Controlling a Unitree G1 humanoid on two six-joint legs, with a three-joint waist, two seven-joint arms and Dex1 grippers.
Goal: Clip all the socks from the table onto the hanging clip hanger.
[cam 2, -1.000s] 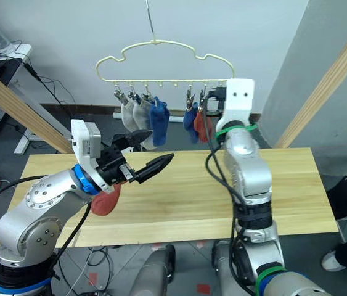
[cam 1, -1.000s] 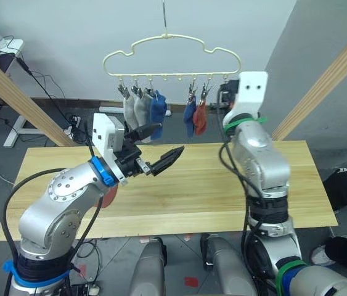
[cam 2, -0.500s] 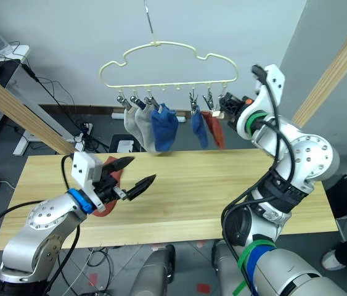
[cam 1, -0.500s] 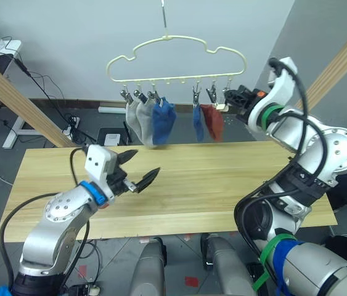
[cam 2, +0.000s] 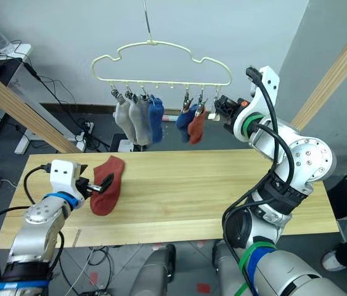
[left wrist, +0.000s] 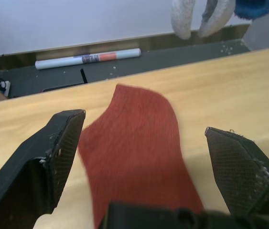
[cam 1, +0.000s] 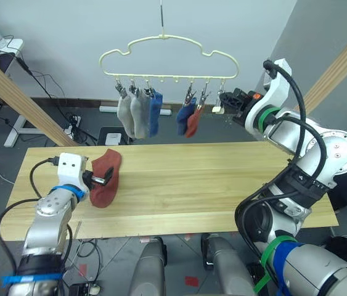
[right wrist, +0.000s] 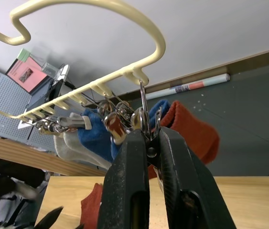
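At lower left of the head view, the last rust-red sock [cam 1: 104, 178] lies on the surface [cam 1: 222, 185], long axis running away between the left claw's [cam 1: 101, 180] spread fingers; the right claw [cam 1: 227, 98] pinches the end clip [right wrist: 146, 125] at upper right.

Right gripper [right wrist: 148, 143] seemingly pinching the end clip [right wrist: 146, 125] of the clip hanger [right wrist: 91, 9], socks [right wrist: 191, 133] behind
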